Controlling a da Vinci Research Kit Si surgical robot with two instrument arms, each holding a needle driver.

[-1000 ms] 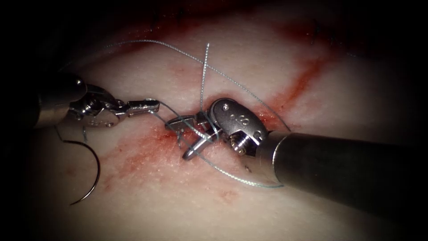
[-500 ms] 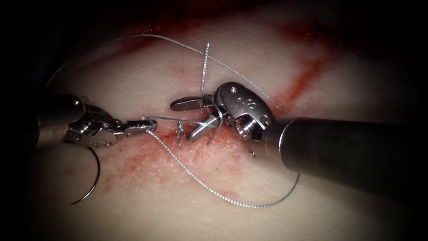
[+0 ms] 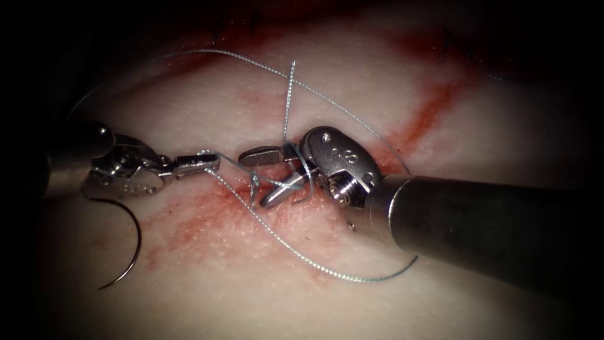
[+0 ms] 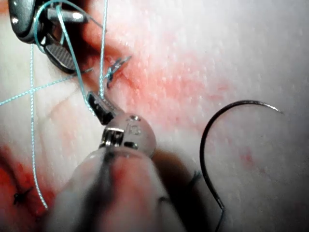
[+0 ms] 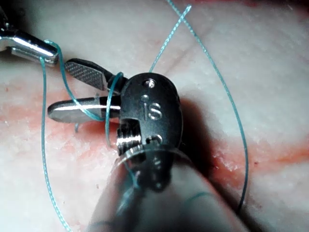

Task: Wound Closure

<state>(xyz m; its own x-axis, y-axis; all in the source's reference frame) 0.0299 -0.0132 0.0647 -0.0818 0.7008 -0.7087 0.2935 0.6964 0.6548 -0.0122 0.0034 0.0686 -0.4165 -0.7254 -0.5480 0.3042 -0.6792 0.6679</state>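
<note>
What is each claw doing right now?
Left claw: shut on the thread.
Right claw: open, thread looped around it, gripping nothing.
Needle: free on the tissue, left of the cut.

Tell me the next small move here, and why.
Probably the right tool should close its open jaws on the short thread end by the cut: thread from the left tool, shut on it, is wrapped around them. The needle lies free on the tissue.

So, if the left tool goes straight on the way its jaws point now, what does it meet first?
Probably the right tool. The left tool, shut on the thread, points right toward those open jaws. Depth is unclear, so it might pass above or below them.
</note>
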